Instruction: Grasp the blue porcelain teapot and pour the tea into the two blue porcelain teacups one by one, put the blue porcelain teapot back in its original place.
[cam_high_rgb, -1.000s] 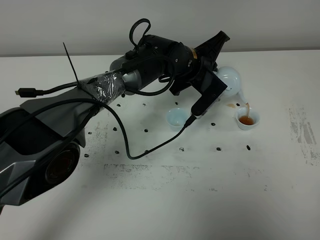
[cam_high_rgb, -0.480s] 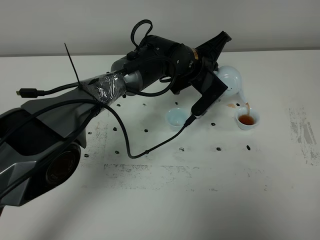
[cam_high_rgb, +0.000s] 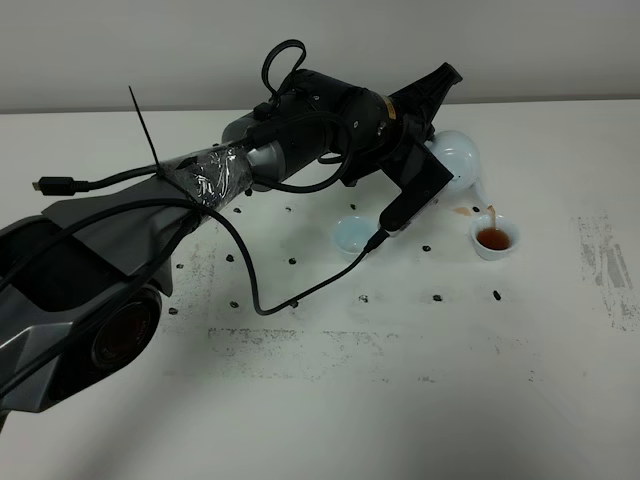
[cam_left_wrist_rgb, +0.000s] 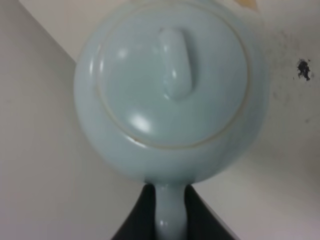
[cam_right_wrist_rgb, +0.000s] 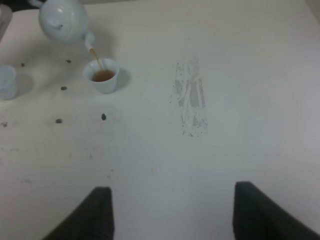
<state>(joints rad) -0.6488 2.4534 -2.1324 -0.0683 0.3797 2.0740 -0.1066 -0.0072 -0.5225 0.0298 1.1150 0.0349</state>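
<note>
The pale blue teapot (cam_high_rgb: 458, 158) hangs tilted over the far right of the table, spout down. A thin stream of tea (cam_high_rgb: 492, 214) runs into the right teacup (cam_high_rgb: 494, 239), which holds brown tea. The left teacup (cam_high_rgb: 351, 235) stands partly behind the arm and looks empty. My left gripper (cam_left_wrist_rgb: 169, 222) is shut on the teapot's loop handle (cam_left_wrist_rgb: 169, 212), below the knobbed lid (cam_left_wrist_rgb: 173, 65). The right wrist view shows the teapot (cam_right_wrist_rgb: 62, 19), the filled cup (cam_right_wrist_rgb: 104, 76) and the other cup (cam_right_wrist_rgb: 6, 82). My right gripper (cam_right_wrist_rgb: 172, 215) is open and empty, far from them.
The left arm's black wrist (cam_high_rgb: 330, 120) and cable (cam_high_rgb: 250, 280) reach across the table's middle. A small brown spill (cam_high_rgb: 462, 211) lies beside the filled cup. Black dots (cam_high_rgb: 495, 294) and grey scuffs (cam_high_rgb: 600, 250) mark the white tabletop.
The teapot stays tilted, with tea still running into the right cup. Nothing else has moved.
</note>
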